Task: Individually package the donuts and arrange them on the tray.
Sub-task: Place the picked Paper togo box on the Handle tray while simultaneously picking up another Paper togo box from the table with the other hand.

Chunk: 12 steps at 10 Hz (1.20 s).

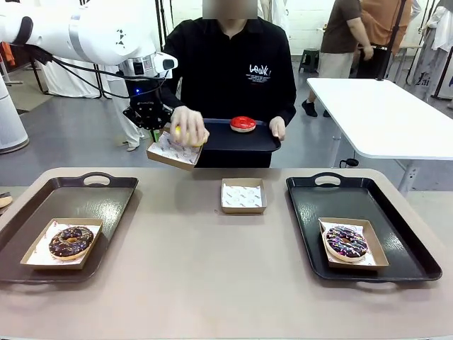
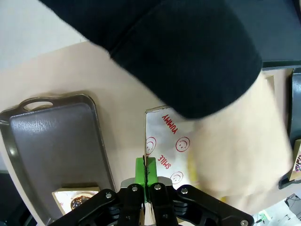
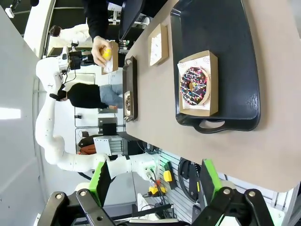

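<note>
My left gripper (image 1: 158,134) is shut on the left edge of a paper-lined cardboard box (image 1: 173,152), holding it in the air above the table's far left. A person's hand (image 1: 188,126) lowers the yellow-iced donut (image 1: 187,134) into that box. In the left wrist view the green pads (image 2: 140,170) pinch the box wall (image 2: 146,141), with the hand (image 2: 240,146) over the liner. The red-iced donut (image 1: 243,123) lies on a black tray (image 1: 241,139) held by the person. The chocolate donut (image 1: 70,241) and the sprinkled donut (image 1: 345,241) sit boxed on the table trays. My right gripper (image 3: 155,181) stands open, holding nothing.
An empty lined box (image 1: 243,195) rests at the table's middle. The left tray (image 1: 106,195) and the right tray (image 1: 311,205) flank it. A white table (image 1: 382,113) stands behind at the right, with other people farther off.
</note>
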{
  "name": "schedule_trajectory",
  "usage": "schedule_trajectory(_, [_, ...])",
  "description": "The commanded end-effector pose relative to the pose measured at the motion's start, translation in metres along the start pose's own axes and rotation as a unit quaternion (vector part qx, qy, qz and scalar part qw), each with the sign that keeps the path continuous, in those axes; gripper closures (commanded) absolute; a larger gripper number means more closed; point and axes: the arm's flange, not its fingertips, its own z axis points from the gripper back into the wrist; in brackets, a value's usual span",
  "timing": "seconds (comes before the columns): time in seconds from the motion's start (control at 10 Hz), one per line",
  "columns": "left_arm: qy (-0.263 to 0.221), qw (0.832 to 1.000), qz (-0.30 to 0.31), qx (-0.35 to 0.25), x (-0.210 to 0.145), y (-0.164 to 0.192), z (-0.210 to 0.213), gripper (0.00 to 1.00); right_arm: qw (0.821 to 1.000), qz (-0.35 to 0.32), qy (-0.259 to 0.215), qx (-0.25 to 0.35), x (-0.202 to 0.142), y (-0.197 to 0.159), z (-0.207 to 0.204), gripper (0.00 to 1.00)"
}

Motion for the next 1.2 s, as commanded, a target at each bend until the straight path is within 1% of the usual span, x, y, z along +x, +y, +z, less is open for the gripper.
schedule_trajectory(0.0, [0.0, 1.0, -0.001, -0.003, 0.0, 0.0005, 0.0006, 1.0, 1.0, -0.001, 0.0, 0.005, -0.004, 0.0032, -0.0012, 0.0])
schedule_trajectory(1.1, [0.0, 1.0, -0.001, -0.003, 0.0, 0.0005, 0.0006, 1.0, 1.0, -0.001, 0.0, 0.005, -0.004, 0.0032, -0.0012, 0.0])
